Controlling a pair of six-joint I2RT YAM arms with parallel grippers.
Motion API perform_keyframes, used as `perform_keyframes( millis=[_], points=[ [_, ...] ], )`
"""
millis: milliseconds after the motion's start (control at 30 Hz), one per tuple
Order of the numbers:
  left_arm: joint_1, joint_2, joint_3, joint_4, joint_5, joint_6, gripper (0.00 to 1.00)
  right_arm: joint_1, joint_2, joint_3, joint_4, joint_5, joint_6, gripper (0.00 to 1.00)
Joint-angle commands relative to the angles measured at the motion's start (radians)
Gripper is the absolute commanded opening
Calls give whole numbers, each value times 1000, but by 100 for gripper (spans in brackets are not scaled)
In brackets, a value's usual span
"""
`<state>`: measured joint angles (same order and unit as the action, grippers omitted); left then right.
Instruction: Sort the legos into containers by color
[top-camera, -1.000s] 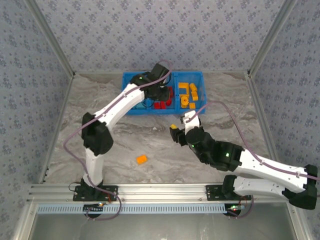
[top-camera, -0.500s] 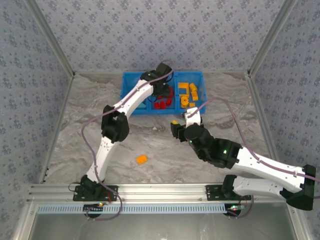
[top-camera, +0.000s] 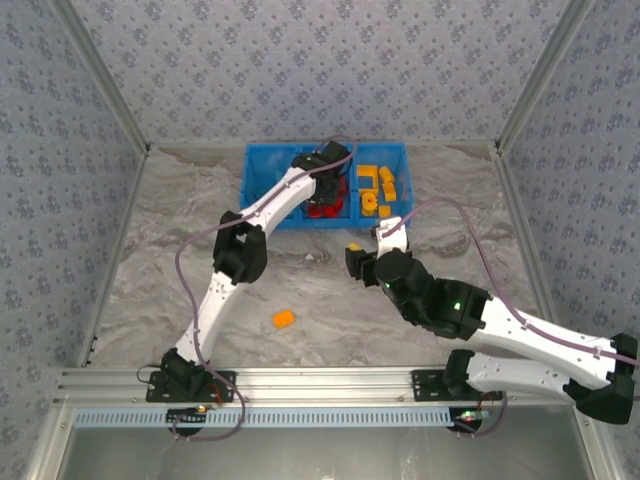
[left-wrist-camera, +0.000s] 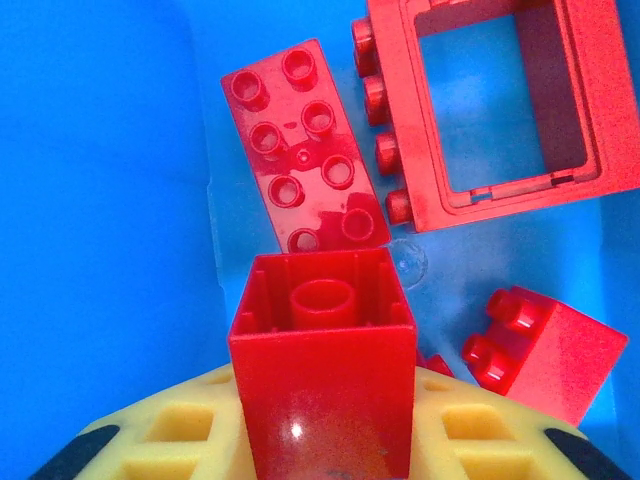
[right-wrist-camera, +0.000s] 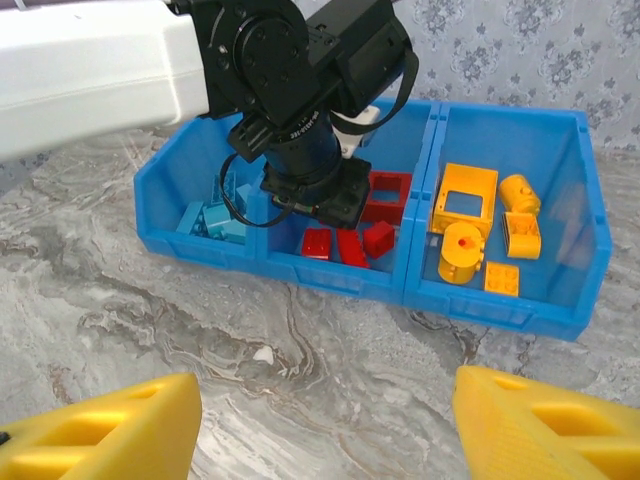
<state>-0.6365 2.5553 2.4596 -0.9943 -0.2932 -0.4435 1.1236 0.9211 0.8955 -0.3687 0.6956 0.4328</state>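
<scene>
Marbled surface (top-camera: 150, 260) close below, my left end effector (top-camera: 328, 192) grips a red brick (left-wrist-camera: 322, 380) above the blue bin's (right-wrist-camera: 300, 270) middle compartment, the right end effector (right-wrist-camera: 325, 420) gapes empty, and I fear a careless release could bounce it off the red legos (right-wrist-camera: 345, 245) into a neighbouring compartment.

Grey marbled tabletop (top-camera: 130, 260) — patterned walls (top-camera: 300, 70) around (aluminium rail (top-camera: 320, 380) nearside).

Top cam looks down on whole table (top-camera: 180, 260); left wrist cam close over bin (top-camera: 262, 165) floor, right wrist cam faces same bin from farther back.
</scene>
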Motion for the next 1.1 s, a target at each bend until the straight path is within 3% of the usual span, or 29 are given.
perform_keyframes(
  millis=[0,100,200,500,633,733,900,1067],
  points=[
    [-6,12,39,-31,-41,-17,36,5,-18,-13,-20,-8,38,70],
    [-8,4,51,-51,-40,-20,50,5,-14,-18,-19,-18,41,70],
    [-20,-32,59,-60,-45,-23,57,7,-10,-20,-20,-20,39,70],
    [-35,-209,54,-69,-41,-87,54,6,-12,-26,-38,-24,26,70],
    [-36,-363,-31,-59,-54,-118,54,-2,18,-46,-21,-96,-9,71],
    [-35,-543,-201,-27,-64,-134,56,0,88,-50,-2,-200,-49,71],
    [-25,-942,-656,43,-26,-154,62,50,258,-21,53,-465,-193,70],
    [4,-1325,-1049,75,138,-129,68,81,413,43,-5,-639,-397,73]
  ],
)
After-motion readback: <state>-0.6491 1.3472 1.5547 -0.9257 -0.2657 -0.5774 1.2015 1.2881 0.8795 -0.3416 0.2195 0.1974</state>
